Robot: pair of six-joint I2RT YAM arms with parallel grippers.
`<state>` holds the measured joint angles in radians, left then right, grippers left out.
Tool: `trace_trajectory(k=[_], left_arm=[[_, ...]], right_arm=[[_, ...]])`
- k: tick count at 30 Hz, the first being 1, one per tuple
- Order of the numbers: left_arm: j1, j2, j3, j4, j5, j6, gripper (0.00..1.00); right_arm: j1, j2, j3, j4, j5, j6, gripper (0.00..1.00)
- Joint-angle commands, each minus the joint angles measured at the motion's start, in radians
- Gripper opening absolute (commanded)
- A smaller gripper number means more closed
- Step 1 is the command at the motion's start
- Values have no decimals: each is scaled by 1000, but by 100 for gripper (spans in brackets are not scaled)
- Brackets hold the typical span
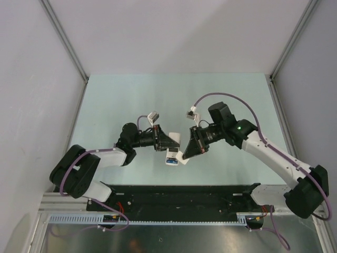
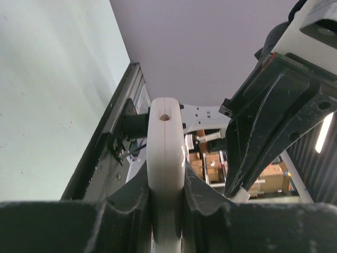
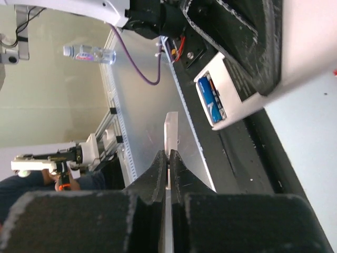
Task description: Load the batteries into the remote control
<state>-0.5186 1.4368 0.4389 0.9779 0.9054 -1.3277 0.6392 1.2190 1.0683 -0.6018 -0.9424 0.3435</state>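
**White remote held aloft, thin plate pinched beside it**

White plastic bar, the remote control (image 2: 165, 153), sits edge-on between the fingers of the left gripper (image 2: 167, 203). The jaws are narrowed to the bar's thickness and both pads press on its flat sides. Top view puts it above the pale table (image 1: 131, 100), between the two arms and not resting on anything.

Right wrist view shows the remote's end with its bay uncovered. A blue battery (image 3: 212, 98) lies inside. Cannot tell whether a second cell sits next to it.

Risks, as judged:
- The bay is uncovered and the remote is off the table. Any roll of the left wrist could tip a cell out, and it would roll.
- The right arm's piece is held by one end only, so a nudge against the remote could pivot it in the pads or pop it free.
- The two grippers are very close, and a coarse approach could knock finger against finger and shift the remote in its grip.

The right gripper (image 3: 168, 171) has its jaws all but together, clamped on a thin white plate (image 3: 171, 132) that sticks out past the fingertips. It is likely the bay cover. The plate is near the remote but apart from it.
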Motion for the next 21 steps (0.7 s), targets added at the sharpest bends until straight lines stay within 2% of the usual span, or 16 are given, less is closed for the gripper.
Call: trace_trajectory(k=[1, 10, 20, 21], left_arm=[[-29, 22, 53, 47, 70, -4, 0], [-54, 25, 63, 50, 90, -28, 0], [-60, 28, 44, 48, 99, -51, 0], [-60, 28, 46, 48, 99, -54, 0]], right_arm=[[48, 52, 10, 72, -70, 26, 0], [54, 135, 1, 105, -78, 14, 0], [48, 186, 1, 119, -73, 8, 13], [47, 186, 1, 120, -72, 9, 17]])
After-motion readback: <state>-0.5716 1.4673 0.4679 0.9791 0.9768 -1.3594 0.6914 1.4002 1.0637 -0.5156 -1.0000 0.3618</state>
